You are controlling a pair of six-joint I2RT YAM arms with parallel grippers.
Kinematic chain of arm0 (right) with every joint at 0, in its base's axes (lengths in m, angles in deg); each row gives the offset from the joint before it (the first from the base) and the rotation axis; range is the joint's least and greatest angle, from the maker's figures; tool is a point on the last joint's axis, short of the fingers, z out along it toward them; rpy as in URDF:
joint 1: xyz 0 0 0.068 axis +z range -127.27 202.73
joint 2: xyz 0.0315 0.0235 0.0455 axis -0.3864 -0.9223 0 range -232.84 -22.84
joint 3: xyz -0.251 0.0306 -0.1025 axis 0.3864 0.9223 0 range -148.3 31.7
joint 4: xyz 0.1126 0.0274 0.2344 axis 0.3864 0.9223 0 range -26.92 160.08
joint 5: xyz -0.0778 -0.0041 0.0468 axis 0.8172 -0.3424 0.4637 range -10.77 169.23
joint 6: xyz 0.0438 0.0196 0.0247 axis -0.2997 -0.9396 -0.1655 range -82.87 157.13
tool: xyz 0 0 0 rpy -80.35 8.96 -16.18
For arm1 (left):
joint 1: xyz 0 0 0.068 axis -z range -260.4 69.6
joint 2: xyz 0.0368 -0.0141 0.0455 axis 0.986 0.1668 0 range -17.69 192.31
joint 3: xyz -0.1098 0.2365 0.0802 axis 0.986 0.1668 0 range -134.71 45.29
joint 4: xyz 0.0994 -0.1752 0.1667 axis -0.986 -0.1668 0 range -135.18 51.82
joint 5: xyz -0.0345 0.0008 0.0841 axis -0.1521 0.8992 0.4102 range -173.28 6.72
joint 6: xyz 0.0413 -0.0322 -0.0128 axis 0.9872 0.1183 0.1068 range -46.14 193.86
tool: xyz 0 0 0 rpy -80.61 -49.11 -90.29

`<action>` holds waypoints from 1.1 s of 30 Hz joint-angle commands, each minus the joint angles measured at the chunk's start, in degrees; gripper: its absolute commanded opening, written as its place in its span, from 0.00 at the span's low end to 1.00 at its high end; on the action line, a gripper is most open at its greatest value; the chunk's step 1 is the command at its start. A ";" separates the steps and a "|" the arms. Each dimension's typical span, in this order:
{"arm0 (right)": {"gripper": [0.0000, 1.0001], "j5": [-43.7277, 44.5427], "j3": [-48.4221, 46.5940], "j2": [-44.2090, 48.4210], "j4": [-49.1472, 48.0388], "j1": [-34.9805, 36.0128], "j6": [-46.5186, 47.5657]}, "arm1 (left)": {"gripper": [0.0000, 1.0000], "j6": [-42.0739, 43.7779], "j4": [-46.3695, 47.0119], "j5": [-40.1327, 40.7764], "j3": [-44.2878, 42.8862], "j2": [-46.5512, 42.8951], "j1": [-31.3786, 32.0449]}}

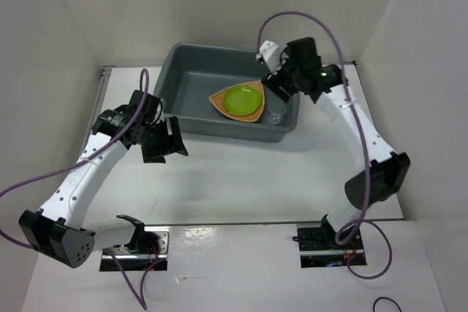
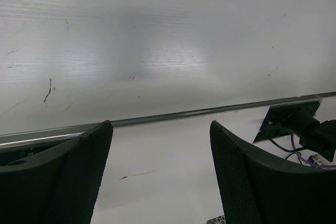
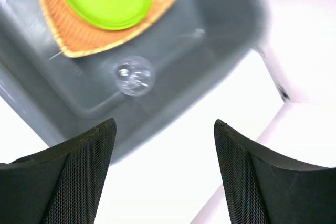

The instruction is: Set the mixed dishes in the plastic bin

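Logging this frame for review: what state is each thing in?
Bin: upright on the table, holding dishes.
Woven plate: flat in the bin.
Green plate: lying on the woven plate.
Clear cup: in the bin's corner, beside the plates.
Left gripper: open, empty, outside the bin.
Right gripper: open, empty, above the bin.

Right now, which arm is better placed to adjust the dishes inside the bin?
The right. Its gripper hangs open over the bin, by the clear cup and the green plate on the woven plate. The left gripper, jaws open, sits outside.
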 commanded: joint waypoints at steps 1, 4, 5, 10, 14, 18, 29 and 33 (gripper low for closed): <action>0.80 0.35 -2.76 8.23 5.16 -5.33 -4.95 | 0.82 0.55 0.88 -1.13 -2.02 -0.70 -0.33; 0.78 2.28 4.16 14.90 5.16 -10.44 -6.89 | 0.82 0.55 2.02 -1.66 -1.24 -0.70 -0.33; 0.78 2.29 8.88 16.76 4.38 -15.50 -6.90 | 0.82 0.55 2.54 -2.18 -1.23 -1.22 -0.33; 0.75 -2.54 20.60 23.63 5.85 -37.14 -2.62 | 0.82 0.55 3.60 -2.71 0.79 -1.23 -0.33; 0.74 -2.55 30.71 27.32 7.00 -53.13 3.88 | 0.82 0.55 4.12 -3.24 0.79 -1.23 -0.33; 0.74 -1.05 37.57 29.43 8.85 -59.49 9.36 | 0.82 0.55 4.66 -4.38 0.79 -0.61 -0.33; 0.65 -4.83 47.16 24.70 8.85 -62.14 14.55 | 0.82 0.64 3.51 -4.38 -1.23 -0.09 -0.33; 0.62 -4.83 47.16 20.13 6.13 -61.61 14.55 | 0.82 0.11 3.51 -4.38 0.08 -1.22 -0.33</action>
